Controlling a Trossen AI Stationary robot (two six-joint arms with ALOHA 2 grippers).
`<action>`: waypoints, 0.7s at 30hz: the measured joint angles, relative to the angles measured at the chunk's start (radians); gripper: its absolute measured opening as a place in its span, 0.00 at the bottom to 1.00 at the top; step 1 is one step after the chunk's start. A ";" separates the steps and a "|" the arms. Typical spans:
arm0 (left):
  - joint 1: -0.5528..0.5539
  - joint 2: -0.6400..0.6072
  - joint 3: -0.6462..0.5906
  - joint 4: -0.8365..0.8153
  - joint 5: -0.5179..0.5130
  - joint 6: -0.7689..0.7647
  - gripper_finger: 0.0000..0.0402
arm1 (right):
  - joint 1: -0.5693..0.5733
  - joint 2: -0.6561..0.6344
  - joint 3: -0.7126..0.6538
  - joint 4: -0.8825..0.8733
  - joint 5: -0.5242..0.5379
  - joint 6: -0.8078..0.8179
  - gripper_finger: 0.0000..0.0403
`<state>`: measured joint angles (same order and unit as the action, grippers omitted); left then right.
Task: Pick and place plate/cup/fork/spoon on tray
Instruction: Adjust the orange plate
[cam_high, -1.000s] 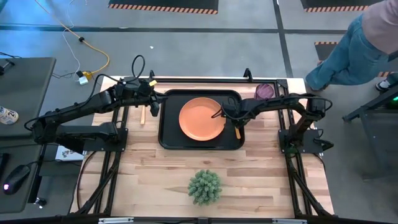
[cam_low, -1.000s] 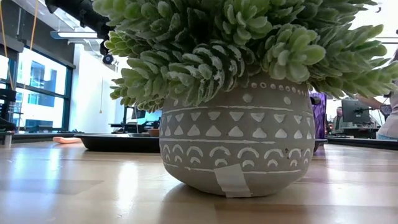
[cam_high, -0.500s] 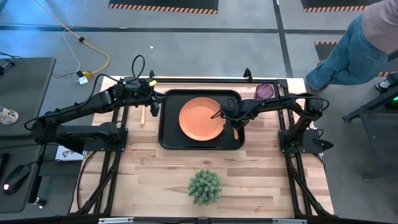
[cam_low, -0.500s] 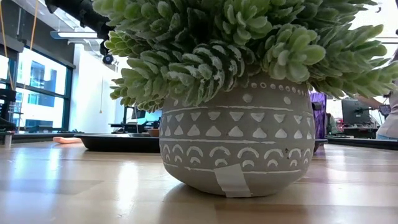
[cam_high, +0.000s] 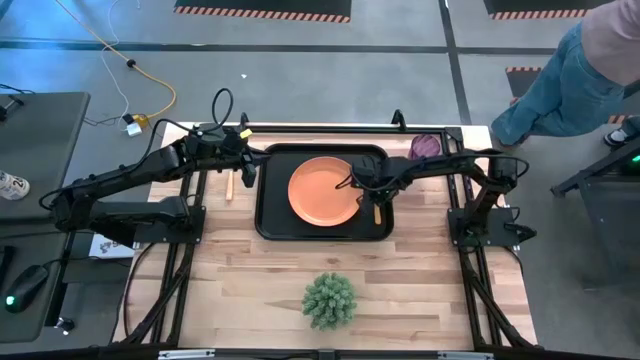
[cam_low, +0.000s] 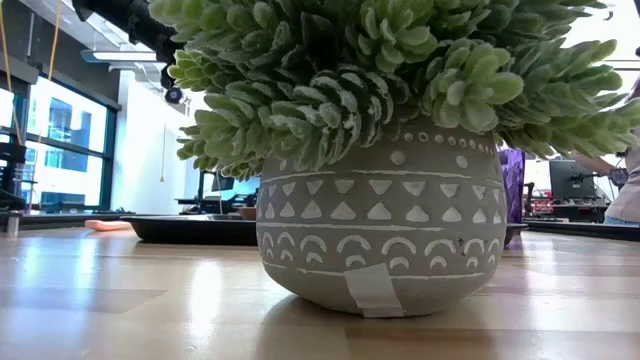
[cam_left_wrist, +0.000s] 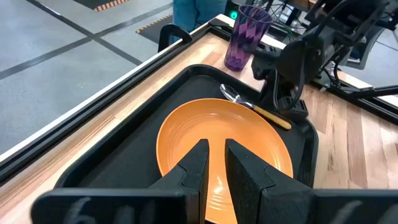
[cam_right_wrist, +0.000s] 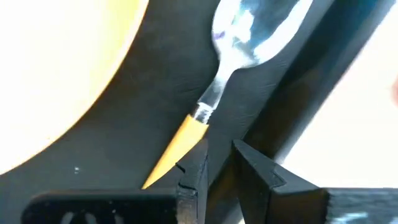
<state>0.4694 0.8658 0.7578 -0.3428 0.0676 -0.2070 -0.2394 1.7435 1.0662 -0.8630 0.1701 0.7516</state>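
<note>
The orange plate (cam_high: 322, 190) lies flat in the black tray (cam_high: 270, 215). The spoon (cam_left_wrist: 255, 107) lies on the tray floor beside the plate's right rim, silver bowl toward the far edge. My right gripper (cam_right_wrist: 219, 155) hangs just above the spoon's orange handle (cam_right_wrist: 177, 146), pointing down, with a narrow empty gap; the handle passes beside one finger. The purple cup (cam_high: 425, 146) stands on the table off the tray's far right corner. A slim fork (cam_high: 229, 186) lies on the table left of the tray. My left gripper (cam_left_wrist: 217, 155) waits over the tray's left edge, nearly shut and empty.
A spiky green plant in a grey patterned pot (cam_high: 329, 300) stands near the table's front edge and fills the low view (cam_low: 380, 230). A person in jeans (cam_high: 560, 70) stands beyond the far right corner. Black frame rails run along the table's far edge and sides.
</note>
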 joint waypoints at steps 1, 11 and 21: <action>0.000 0.000 0.000 0.000 0.000 0.000 0.11 | 0.000 0.000 0.013 -0.019 0.017 0.000 0.15; 0.000 0.000 0.000 0.000 0.000 0.000 0.11 | -0.027 0.000 0.060 0.016 0.040 -0.044 0.15; 0.000 0.000 0.000 0.000 0.000 -0.008 0.11 | -0.042 0.000 0.060 0.092 0.031 -0.063 0.15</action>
<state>0.4694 0.8658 0.7578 -0.3428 0.0676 -0.2151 -0.2817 1.7432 1.1263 -0.7709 0.2012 0.6881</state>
